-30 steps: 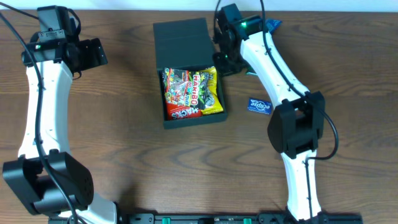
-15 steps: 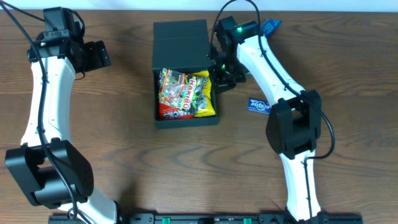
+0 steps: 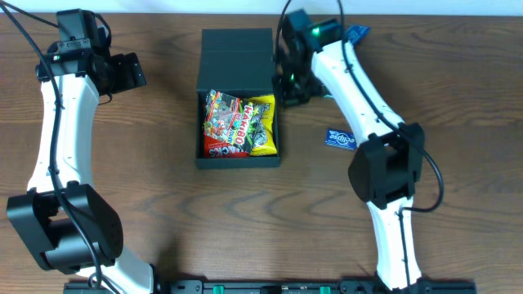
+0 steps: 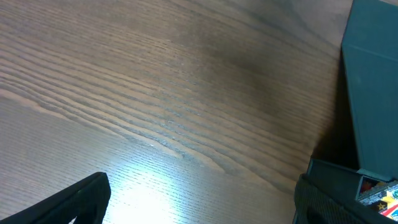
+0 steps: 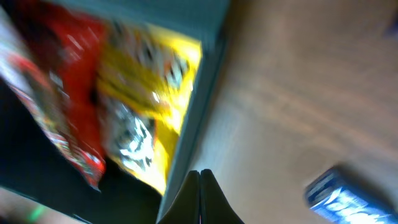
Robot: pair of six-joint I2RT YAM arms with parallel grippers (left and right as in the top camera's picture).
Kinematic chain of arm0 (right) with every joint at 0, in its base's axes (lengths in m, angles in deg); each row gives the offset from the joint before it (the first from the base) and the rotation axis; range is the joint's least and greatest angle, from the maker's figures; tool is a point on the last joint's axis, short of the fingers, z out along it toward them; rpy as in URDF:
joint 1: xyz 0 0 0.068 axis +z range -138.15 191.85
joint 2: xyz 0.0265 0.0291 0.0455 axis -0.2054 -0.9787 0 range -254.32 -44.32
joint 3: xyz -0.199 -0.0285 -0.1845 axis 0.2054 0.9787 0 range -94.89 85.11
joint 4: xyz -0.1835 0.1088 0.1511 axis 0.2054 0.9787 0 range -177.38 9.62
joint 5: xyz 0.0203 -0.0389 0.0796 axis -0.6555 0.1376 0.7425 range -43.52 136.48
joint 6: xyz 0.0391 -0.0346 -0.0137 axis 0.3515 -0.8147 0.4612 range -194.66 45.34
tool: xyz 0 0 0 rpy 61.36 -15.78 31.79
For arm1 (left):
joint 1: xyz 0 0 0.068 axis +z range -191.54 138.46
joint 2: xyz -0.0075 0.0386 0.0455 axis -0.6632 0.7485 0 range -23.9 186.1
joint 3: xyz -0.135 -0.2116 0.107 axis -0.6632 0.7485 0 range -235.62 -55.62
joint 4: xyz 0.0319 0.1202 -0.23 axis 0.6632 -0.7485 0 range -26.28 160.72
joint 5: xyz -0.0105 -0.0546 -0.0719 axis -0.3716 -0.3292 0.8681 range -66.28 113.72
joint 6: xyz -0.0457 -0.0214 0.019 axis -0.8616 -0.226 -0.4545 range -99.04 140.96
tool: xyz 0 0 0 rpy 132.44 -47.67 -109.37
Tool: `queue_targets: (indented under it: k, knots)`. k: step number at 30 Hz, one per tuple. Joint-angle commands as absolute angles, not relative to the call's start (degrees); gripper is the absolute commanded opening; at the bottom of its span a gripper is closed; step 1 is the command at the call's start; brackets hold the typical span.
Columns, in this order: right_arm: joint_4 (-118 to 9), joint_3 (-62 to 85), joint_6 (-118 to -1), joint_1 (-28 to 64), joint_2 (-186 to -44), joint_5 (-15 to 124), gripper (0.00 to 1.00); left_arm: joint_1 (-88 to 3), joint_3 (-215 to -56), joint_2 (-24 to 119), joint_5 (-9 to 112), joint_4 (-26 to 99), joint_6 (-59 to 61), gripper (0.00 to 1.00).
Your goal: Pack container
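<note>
Container (image 3: 237,53) at centre of table (image 3: 163,204), lid flap open rearward; red packet (image 3: 221,124) and yellow packet (image 3: 263,122) inside. R gripper (image 3: 288,83): fingers together, at container's right wall; contact unconfirmed, wrist view blurred. L gripper (image 3: 125,72): fingers apart over bare wood, tips visible in wrist view. Blue packet (image 3: 341,139) lies right of container.

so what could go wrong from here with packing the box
The shut right end effector sits right by the container at its right wall, so a sideways move could shove the box off its spot. The blue packet lies outside it and may get left out.
</note>
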State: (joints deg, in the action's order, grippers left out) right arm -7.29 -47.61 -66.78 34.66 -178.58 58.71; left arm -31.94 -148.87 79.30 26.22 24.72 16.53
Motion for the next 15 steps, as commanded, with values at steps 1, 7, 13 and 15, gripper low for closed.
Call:
queue_targets:
  k: [1, 7, 13, 15]
  knots:
    - [-7.0, -51.4, -72.7, 35.8, -175.7, 62.0, 0.02, -31.8, -149.5, 79.9, 26.2, 24.9, 17.1, 0.95]
    - [-7.7, -46.1, -77.8, 36.6, -175.9, 80.1, 0.41, -31.8, -149.5, 79.9, 26.2, 24.9, 17.1, 0.95]
    - [-10.9, -39.0, -78.6, 37.1, -175.9, 80.2, 0.66, -31.8, -149.5, 79.9, 26.2, 25.1, 17.1, 0.95]
    - [-12.7, -37.4, -78.6, 37.3, -175.9, 80.2, 0.68, -31.8, -149.5, 79.9, 26.2, 25.1, 17.1, 0.95]
